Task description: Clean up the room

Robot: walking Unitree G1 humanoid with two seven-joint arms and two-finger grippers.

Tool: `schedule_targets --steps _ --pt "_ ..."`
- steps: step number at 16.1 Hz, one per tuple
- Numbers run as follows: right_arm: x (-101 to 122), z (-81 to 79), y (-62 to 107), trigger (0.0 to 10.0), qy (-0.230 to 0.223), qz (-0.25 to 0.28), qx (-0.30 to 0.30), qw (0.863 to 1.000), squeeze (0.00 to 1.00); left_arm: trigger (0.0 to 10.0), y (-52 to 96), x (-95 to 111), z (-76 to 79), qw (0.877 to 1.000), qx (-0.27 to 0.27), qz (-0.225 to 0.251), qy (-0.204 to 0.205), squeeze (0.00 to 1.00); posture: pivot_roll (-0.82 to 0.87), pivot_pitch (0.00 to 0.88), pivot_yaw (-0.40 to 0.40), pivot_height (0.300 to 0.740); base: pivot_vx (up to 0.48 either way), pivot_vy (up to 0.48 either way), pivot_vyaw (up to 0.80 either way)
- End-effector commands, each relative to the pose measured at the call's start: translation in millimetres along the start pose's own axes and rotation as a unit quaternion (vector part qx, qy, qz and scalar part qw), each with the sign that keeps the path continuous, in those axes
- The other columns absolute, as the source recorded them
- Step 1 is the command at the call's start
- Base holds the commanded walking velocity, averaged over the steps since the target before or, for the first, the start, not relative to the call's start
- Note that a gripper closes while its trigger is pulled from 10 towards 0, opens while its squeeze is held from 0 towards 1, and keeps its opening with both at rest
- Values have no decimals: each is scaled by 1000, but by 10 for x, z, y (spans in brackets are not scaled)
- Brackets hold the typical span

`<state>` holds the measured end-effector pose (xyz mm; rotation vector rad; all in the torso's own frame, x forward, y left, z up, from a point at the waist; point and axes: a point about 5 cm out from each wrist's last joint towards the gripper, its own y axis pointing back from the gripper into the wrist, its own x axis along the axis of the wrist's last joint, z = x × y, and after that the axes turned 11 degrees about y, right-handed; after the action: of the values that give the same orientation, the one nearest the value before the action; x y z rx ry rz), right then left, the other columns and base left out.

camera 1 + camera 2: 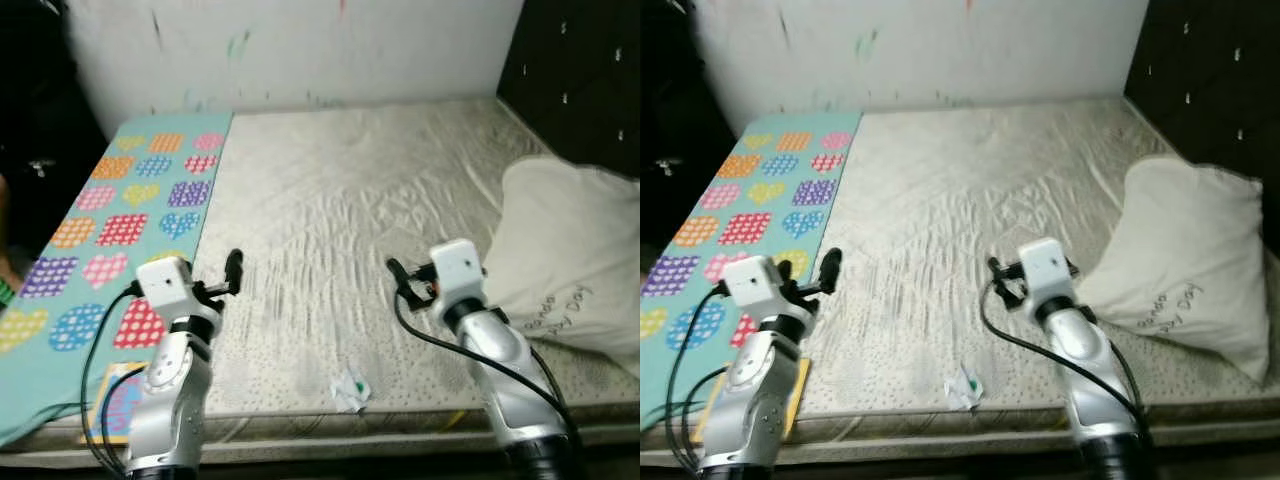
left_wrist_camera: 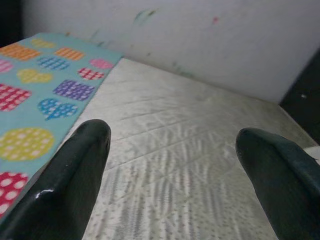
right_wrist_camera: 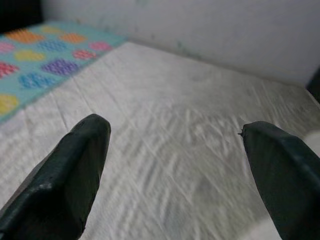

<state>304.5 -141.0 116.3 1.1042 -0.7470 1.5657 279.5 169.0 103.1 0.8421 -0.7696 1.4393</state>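
A small crumpled white and green wrapper (image 1: 350, 390) lies on the beige mattress (image 1: 340, 200) near its front edge, between my two arms. A white pillow (image 1: 570, 260) with dark lettering rests at the right side of the bed. A teal blanket (image 1: 130, 210) with coloured hearts covers the left strip. My left gripper (image 1: 232, 272) hovers over the mattress beside the blanket edge, open and holding nothing (image 2: 175, 137). My right gripper (image 1: 400, 275) hovers left of the pillow, also open with nothing between its fingers (image 3: 175, 127).
A flat colourful book-like thing (image 1: 118, 400) lies at the bed's front left corner under my left arm. A white wall (image 1: 300, 50) marked with scribbles runs behind the bed. A dark tufted headboard (image 1: 580, 80) stands at the right.
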Motion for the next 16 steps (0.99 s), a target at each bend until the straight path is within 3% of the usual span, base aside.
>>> schedule_targets --steps 1,6,13,16 --pt "18 -42 -7 10000 3 3 11 1000 0 10000 15 13 -37 1000 13 0 6 0 -177 46 51 740 0 0 0" --pt "-26 -66 32 10000 -1 -8 17 1000 0 10000 58 -18 -112 999 43 -10 19 0 -171 47 42 740 0 0 0" --pt "-22 -43 26 10000 2 -12 13 1000 0 10000 48 -23 -95 999 38 -16 -1 0 -172 46 48 740 0 480 0" --pt "-57 -44 32 10000 0 -20 12 1000 0 10000 75 27 -163 999 40 -11 -16 0 -169 51 47 740 0 320 0"
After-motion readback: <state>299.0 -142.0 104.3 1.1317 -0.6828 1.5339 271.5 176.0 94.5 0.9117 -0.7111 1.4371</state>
